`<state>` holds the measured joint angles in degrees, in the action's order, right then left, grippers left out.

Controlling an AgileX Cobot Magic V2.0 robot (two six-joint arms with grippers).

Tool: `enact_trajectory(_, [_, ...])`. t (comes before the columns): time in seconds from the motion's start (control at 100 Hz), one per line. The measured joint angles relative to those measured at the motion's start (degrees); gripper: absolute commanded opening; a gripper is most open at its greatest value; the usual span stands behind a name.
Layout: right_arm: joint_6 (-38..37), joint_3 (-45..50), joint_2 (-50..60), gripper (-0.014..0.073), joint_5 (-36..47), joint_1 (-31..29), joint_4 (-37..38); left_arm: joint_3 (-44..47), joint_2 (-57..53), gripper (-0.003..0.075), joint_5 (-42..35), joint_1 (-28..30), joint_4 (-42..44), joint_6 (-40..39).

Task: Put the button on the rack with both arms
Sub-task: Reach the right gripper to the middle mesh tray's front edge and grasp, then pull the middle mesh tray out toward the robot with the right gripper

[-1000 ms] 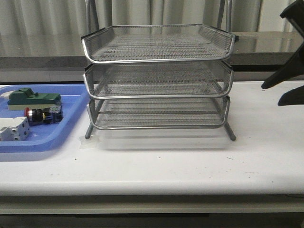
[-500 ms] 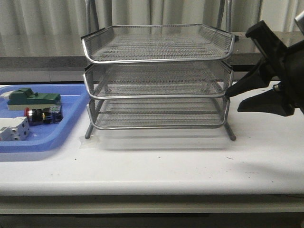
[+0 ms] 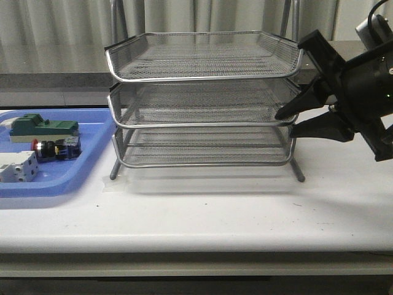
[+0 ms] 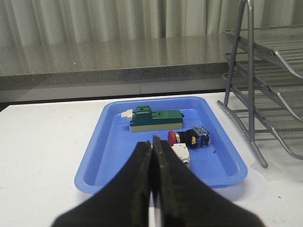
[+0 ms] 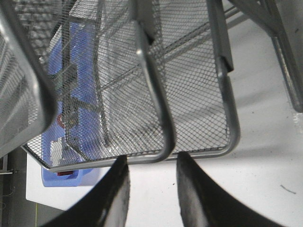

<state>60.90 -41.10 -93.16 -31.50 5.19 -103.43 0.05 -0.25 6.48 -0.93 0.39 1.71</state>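
Over the last second the right tool (image 3: pixel 287 121) has swung in from the table's far right edge and now sits at the right front corner of the rack (image 3: pixel 202 98), its fingers spread with one above and one below the middle tier's rim. In the right wrist view the two fingertips (image 5: pixel 116 189) straddle that rim wire with a clear gap, so the tool is open and grips nothing. This looks like a move to steady or pull the tier, preparing the rack to receive the button.

The button (image 3: pixel 56 149) has not moved: it lies in the blue tray (image 3: pixel 80 178) left of the rack, between the green block (image 3: pixel 43 128) and the white block (image 3: pixel 17 167).

The left tool (image 4: pixel 151 161) is out of the front view; its wrist view shows it closed and empty, aimed at the tray with the button just beyond its tips. Whether the right fingers actually touch the rim wire is hard to tell. The right arm (image 3: pixel 368 92) is cut off at the frame edge.
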Motion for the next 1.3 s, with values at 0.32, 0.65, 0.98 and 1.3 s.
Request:
enact_trajectory(0.32, [0.0,-3.73,-3.79,0.0267,-0.94,0.0,0.0,0.0,0.0,-0.002,0.0,0.0,0.0,0.0])
enact_trajectory(0.65, [0.13,-5.3,-5.06,0.0223,-0.94,0.0,0.0,0.0,0.0,-0.002,0.0,0.0,0.0,0.0])
enact_trajectory(0.98, [-0.3,-5.39,-6.14,-0.0067,-2.28,0.0,-1.03,0.0,0.0,-0.002,0.0,0.0,0.0,0.0])
enact_trajectory(1.3, [-0.3,-3.24,-6.1,-0.0069,-3.43,0.0,-1.95,0.0,0.0,-0.002,0.0,0.0,0.0,0.0])
